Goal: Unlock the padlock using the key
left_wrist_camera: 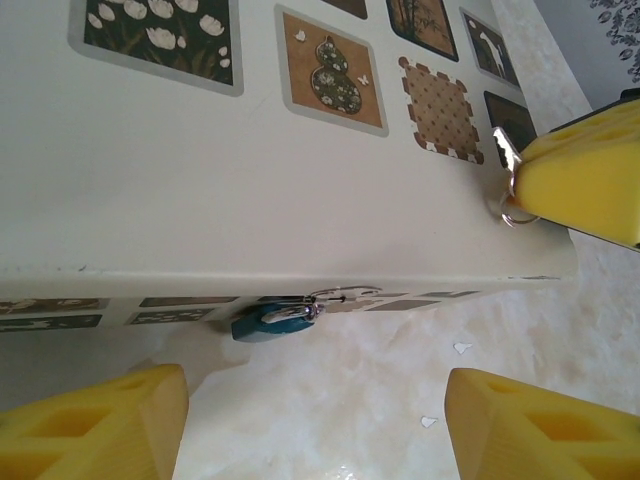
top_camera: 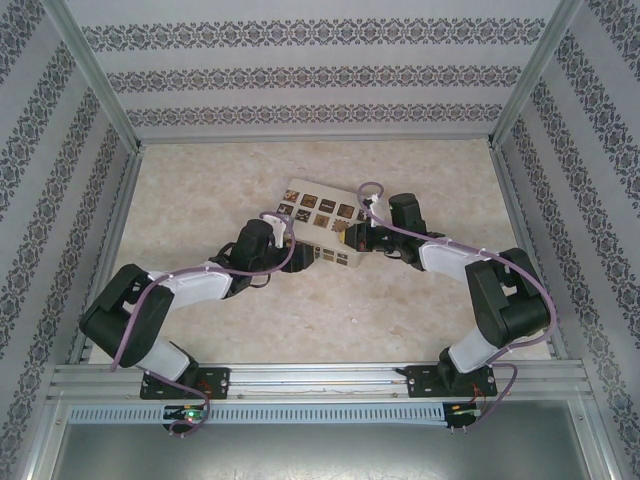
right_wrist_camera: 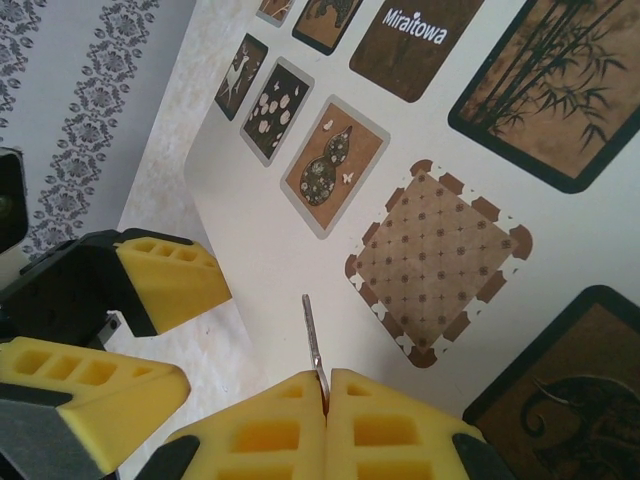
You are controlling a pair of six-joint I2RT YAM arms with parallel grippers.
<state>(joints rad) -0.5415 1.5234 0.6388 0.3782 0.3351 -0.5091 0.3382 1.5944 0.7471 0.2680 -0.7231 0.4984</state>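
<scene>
Desk (top_camera: 200,190) with a pale marbled top, seen from above and walled on three sides by striped floral panels (top_camera: 60,150). Two arms reach in from the near edge toward a flat cream box (top_camera: 318,215) printed with brown picture squares, which lies around the middle of the desk.

On the left, the left claw (left_wrist_camera: 320,425) faces the box's side wall. Its yellow foam fingers (left_wrist_camera: 110,425) are spread wide, with bare desk between them. Just beyond them the padlock (left_wrist_camera: 268,322), tiny and blue-bodied, hangs by its thin silvery shackle from a metal hasp (left_wrist_camera: 345,295) on that side wall, just under the lid's edge. Its body is tilted sideways. Whether it touches the desk cannot be told.

Farther right, over the lid near the box's corner, the right claw (right_wrist_camera: 326,400) has its yellow fingers pressed together, pinching the key (right_wrist_camera: 314,335). The key's thin silvery blade sticks out past the fingertips, and a small ring (left_wrist_camera: 515,215) hangs at its head. The key is above the top of the box, well apart from the padlock, with the lid's edge between them.
</scene>
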